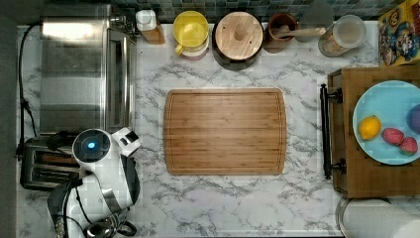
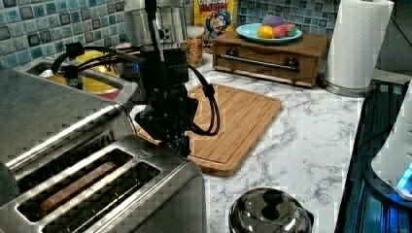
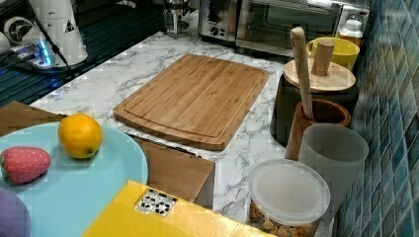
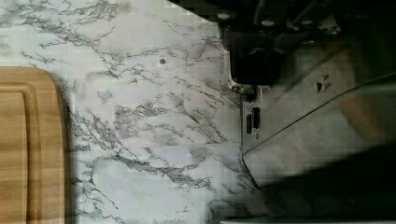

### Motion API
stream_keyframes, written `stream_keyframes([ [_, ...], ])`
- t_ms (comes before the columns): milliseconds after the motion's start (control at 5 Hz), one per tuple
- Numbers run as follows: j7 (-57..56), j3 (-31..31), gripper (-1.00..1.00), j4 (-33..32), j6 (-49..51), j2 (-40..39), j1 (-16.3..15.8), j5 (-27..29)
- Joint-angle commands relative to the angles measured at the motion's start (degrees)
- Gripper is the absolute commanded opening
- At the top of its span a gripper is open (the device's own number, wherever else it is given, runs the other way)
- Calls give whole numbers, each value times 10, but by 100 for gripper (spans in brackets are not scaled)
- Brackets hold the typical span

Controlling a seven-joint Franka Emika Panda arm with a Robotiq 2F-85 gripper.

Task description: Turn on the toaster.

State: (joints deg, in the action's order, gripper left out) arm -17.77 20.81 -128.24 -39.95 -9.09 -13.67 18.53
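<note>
The toaster, a small steel box with two long top slots, stands in the foreground of the left view; in the top view the toaster is at the lower left, partly under my arm. My black gripper hangs just beside the toaster's end that faces the cutting board, about level with its top corner. In the wrist view the gripper is a dark block against the edge of the toaster's steel wall. The lever knob is hidden by the gripper.
A large steel toaster oven stands behind the toaster. A bamboo cutting board lies mid-counter. A round steel kettle sits by the toaster. Jars and a yellow mug line the back wall; a wooden box with a fruit plate is at the top view's right.
</note>
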Motion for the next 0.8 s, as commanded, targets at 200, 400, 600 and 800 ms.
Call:
stream_keyframes([
  [200,1,-8,-100,-49,-63,-92,-1,3],
  [400,1,-9,-100,-49,-63,-92,-2,3],
  [600,3,-2,-100,-49,-64,-93,6,-1],
  [800,3,-3,-100,-49,-63,-93,4,0],
])
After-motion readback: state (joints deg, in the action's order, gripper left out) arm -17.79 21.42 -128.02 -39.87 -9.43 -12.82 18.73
